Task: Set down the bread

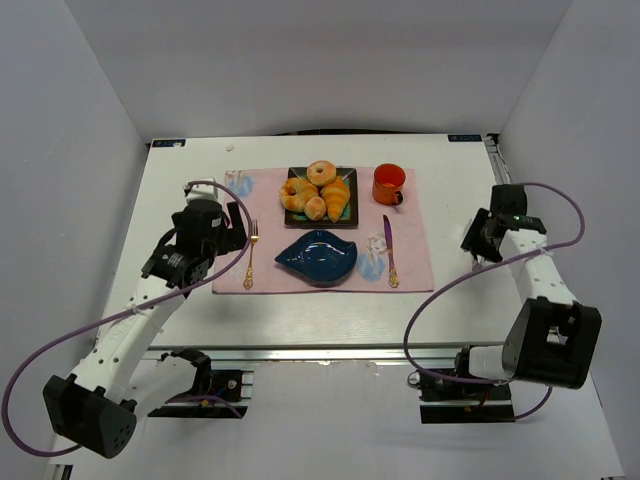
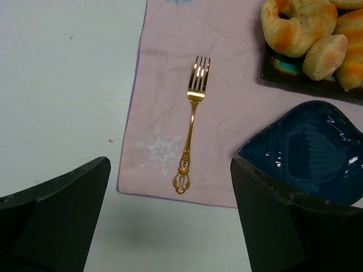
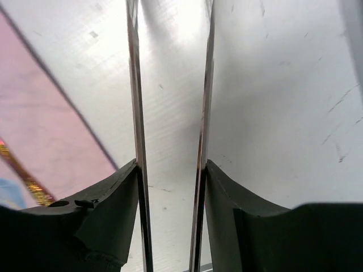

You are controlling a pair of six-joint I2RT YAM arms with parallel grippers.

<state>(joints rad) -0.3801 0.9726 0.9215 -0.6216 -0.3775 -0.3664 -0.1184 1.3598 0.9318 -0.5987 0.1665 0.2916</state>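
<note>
**Top, left-wrist and right-wrist views: approach to the bread.** The bread [image 1: 338,197] lies on the right half of a black tray [image 1: 352,172] at the far side of a pink placemat [image 1: 410,262]. It is packed against a doughnut [image 1: 321,171] and two smaller pastries. Its long axis runs roughly near-to-far, leaning slightly to one side.

From the left pincer [image 1: 238,228] the bread lies to the right and a little farther from the arm bases. From the right pincer [image 1: 478,238] it lies to the left, across a mug [image 1: 389,183] and a knife [image 1: 389,250]. The left arm is judged the nearer.

The left pincer hangs over the placemat's left edge with its jaws spread wide and nothing between them. A gold fork [image 2: 191,127] lies just ahead of it. The right pincer is low over the bare worktop [image 1: 330,310] beside the placemat. Its jaws are parallel with a narrow gap and hold a pair of metal tongs.

An empty blue dish [image 1: 300,262] sits just nearer than the tray and is probably where the bread should go.
</note>
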